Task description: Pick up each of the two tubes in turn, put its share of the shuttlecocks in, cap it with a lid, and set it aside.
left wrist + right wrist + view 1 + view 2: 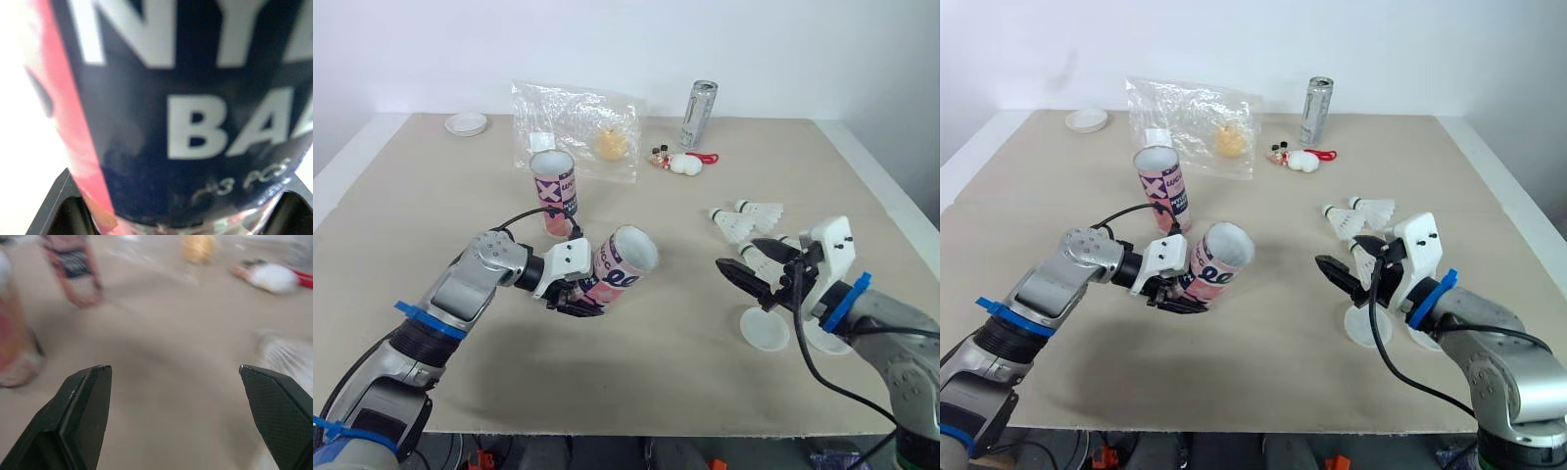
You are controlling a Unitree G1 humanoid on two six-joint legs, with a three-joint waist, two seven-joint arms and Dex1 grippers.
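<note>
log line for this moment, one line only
left gripper: shut on tube, tilted | right gripper: jaws open, empty | second tube: upright on table | shuttlecocks, lids: on table

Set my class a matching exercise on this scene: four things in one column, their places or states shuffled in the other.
Things
1. nearer tube
2. farther tube
3. can
4. right gripper

Places or states
A. fingers open, holding nothing
B. upright, in front of the plastic bag
C. silver, at the table's far edge
D. tilted, in the left gripper

Pairs: 1-D, 2-B, 3-C, 4-A.
</note>
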